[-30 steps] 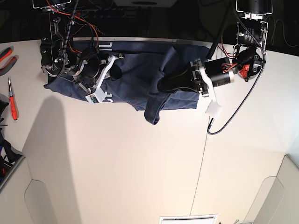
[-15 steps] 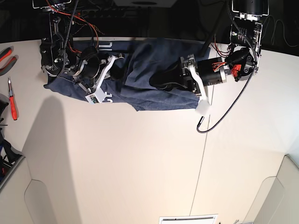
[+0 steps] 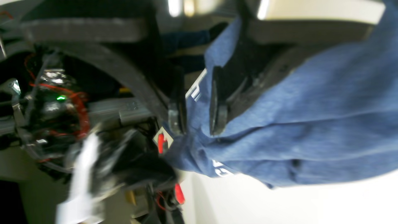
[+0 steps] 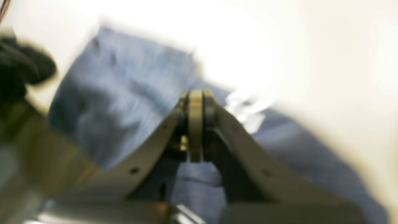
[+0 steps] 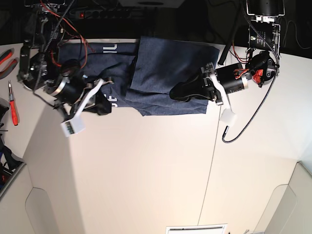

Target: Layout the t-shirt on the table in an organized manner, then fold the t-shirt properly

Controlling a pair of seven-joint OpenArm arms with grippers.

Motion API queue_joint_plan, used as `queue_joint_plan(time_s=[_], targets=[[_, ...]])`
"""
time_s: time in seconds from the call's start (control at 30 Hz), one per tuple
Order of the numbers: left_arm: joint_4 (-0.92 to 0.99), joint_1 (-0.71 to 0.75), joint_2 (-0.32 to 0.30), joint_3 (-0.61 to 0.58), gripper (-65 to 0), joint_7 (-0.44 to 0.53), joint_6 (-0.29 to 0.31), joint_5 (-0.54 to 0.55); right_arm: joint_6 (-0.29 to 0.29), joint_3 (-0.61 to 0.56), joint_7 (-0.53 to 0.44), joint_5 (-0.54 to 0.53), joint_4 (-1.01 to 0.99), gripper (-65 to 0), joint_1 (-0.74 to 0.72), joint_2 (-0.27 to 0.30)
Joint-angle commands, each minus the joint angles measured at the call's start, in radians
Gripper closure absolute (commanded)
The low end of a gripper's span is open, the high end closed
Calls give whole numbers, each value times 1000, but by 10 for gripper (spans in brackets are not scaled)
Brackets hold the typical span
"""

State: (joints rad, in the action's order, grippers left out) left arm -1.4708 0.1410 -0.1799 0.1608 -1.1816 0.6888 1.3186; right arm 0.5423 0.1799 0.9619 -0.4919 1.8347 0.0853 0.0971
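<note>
The navy t-shirt (image 5: pixel 165 63) lies at the far edge of the off-white table (image 5: pixel 146 170), its right part folded over the middle, white lettering showing at left. My left gripper (image 5: pixel 176 91) hovers over the fold's lower edge. In the left wrist view its fingertips (image 3: pixel 175 123) stand a little apart, the gripper (image 3: pixel 197 124) open over the shirt (image 3: pixel 311 109). My right gripper (image 5: pixel 105 100) is at the shirt's lower left edge. In the blurred right wrist view it (image 4: pixel 196 96) is shut with shirt fabric (image 4: pixel 124 93) beyond its tips.
Red-handled tools (image 5: pixel 12 105) lie at the table's left edge. A dark seam line (image 5: pixel 209 161) runs down the table. A black cable (image 5: pixel 236 129) hangs from the left arm. A power strip (image 5: pixel 112 12) sits behind the table.
My right arm swung down and left, leaving the shirt's left part in place. My left gripper barely moved; the folded flap now lies flatter.
</note>
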Motion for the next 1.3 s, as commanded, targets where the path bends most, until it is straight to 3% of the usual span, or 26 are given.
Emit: queue_joint_plan(time_s=[0.0,0.03,0.17,0.33,0.47,0.6,0.77,1.03,1.27], targets=[[-19,-10,-4,12,-142,10,9,7,4,43,2,-25,58,-215,-10,5],[-19,-10,-4,23,-142,11,9,-11,4,94,14,-25,95,-269,-10,7],[-19,-8,-21,44,-142,13,9,-22,4,329,26,-89,101,-277,-9,52],[-19,-8,-54,45,-142,24,9,-22,9,538,66,-267,-87,-317,-10,140],[-19,-8,-55,44,-142,40,9,-22,36,576,137,-449,-303,-327,-10,191],[-19,-8,-55,44,-142,49,9,-22,52,536,179,-564,-456,-329,-10,185],[-19,-8,-55,44,-142,49,9,-22,57,434,166,-527,-511,-329,-11,185],[-19,-8,-55,44,-142,48,9,-23,37,354,19,-209,-511,-329,-27,185],[-19,-8,-55,44,-142,49,9,-22,37,354,14,-203,-511,-329,-24,184]])
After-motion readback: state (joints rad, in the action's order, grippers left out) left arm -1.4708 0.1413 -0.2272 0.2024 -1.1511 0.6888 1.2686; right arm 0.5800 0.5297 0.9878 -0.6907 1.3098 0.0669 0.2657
